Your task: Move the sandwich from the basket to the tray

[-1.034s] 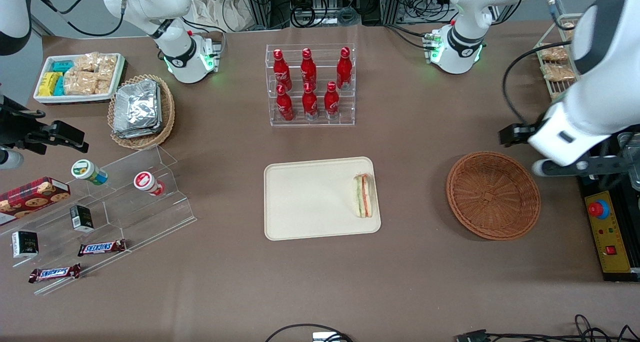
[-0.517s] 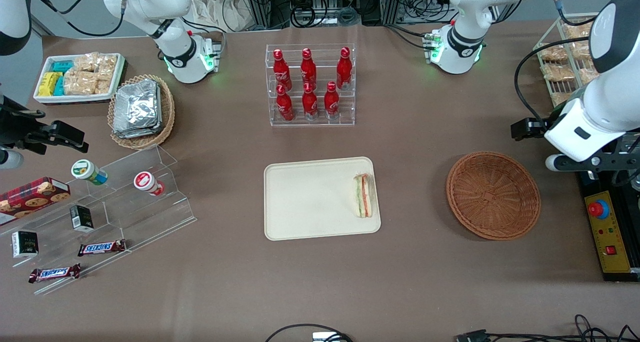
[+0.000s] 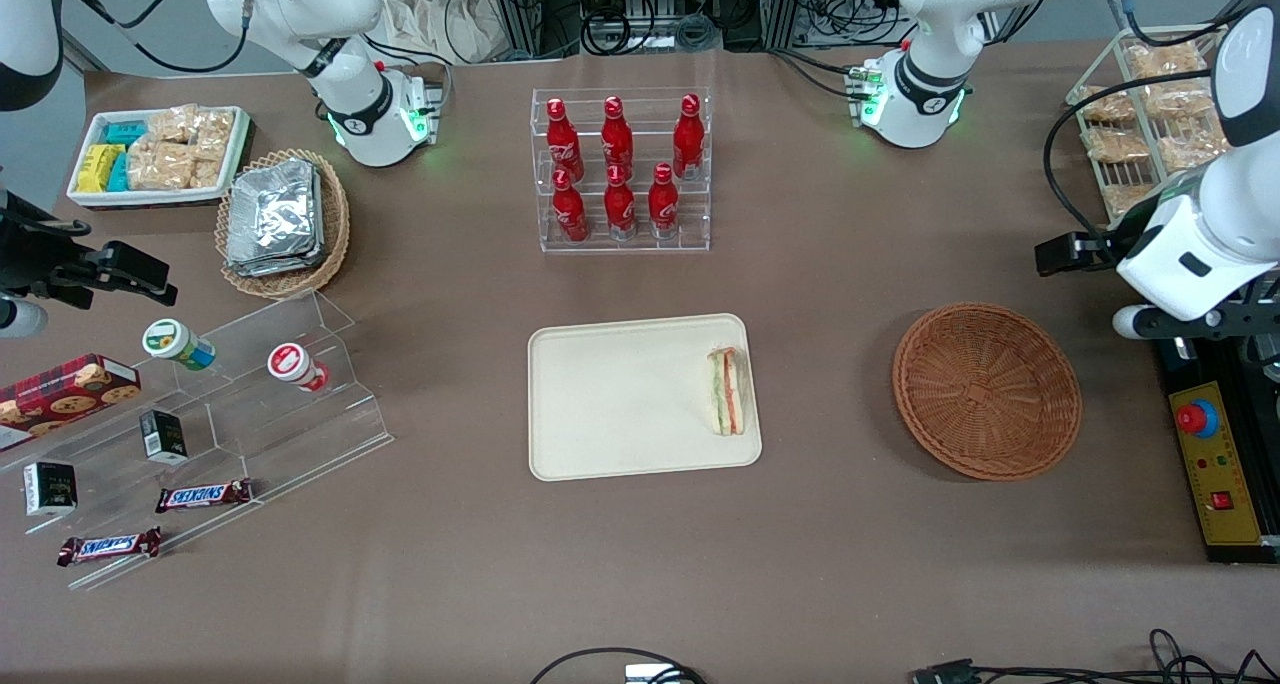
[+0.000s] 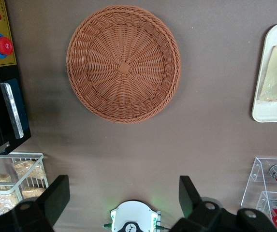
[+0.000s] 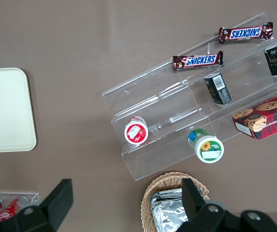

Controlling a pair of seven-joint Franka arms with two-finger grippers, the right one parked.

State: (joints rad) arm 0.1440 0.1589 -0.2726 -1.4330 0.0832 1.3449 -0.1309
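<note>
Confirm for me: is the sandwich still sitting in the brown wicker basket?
No, the basket holds nothing; the sandwich lies on the tray, and the open claw hangs above the table, apart from both.

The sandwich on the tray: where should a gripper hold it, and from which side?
From above, closing on the two flat bread faces: the sandwich stands on edge on the tray, filling layers up. The gripper is open, away by the basket.

A brown cloth-covered table fills the scene under even light, with dark cables and what may be metal racking along its farthest edge.
</note>
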